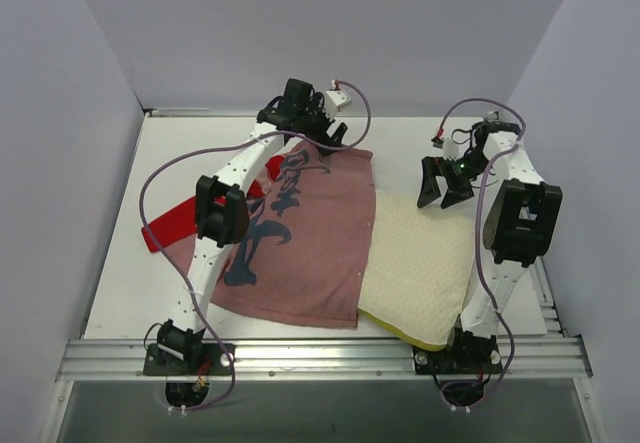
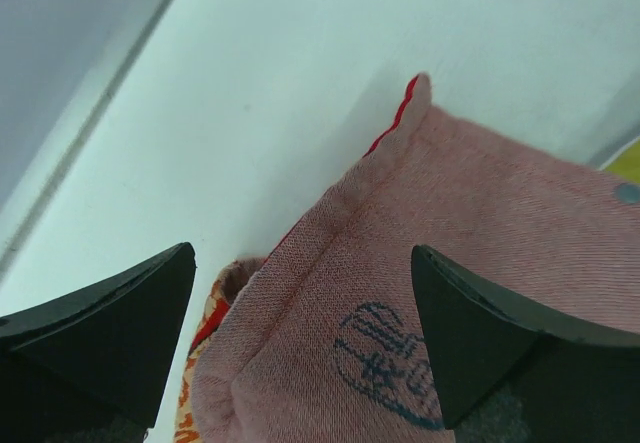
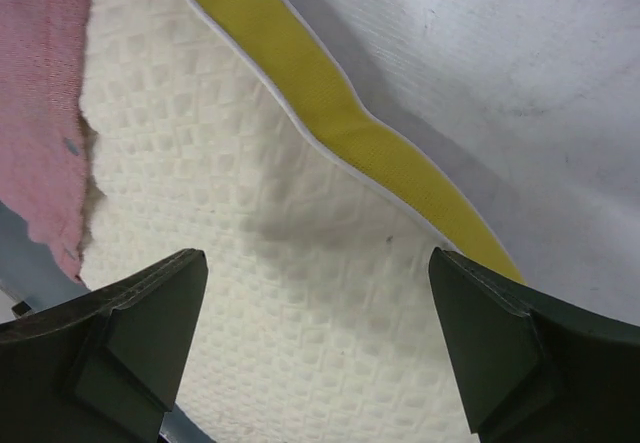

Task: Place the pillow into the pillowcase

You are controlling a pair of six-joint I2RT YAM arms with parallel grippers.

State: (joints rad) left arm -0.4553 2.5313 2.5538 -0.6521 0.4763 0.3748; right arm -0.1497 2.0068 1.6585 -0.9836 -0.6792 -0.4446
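Bolted to the aluminium rail (image 1: pixel 320 358) at 6 o'clock: both arm bases (left toward 7, right toward 5). Just beyond, spread on the white table (image 1: pixel 120 293), the pillowcase (image 1: pixel 310 243), dull pink reverse up with dark-blue marks showing, filling the middle of the top view and reaching toward 9 o'clock. Red strip (image 1: pixel 165 228) of the same cover poking out under the left arm at 9.

Pillow (image 1: pixel 425 258) at 4 o'clock, cream and dimpled, lying mostly outside the cover, its left edge lapped by the pink cloth (how far under, impossible to tell). Yellow band (image 3: pixel 330 113) running along the pillow's outer edge.

Left gripper (image 1: pixel 318 128) at 12 o'clock, over the far edge of the pillowcase, fingers spread wide and clasping nothing. Seen from its wrist camera: a seamed pink corner below and between the fingers, red showing along the hem.

Right gripper (image 1: pixel 445 185) at 2 o'clock, above the pillow's far corner, fingers likewise wide apart, nothing held, only quilted surface beneath.
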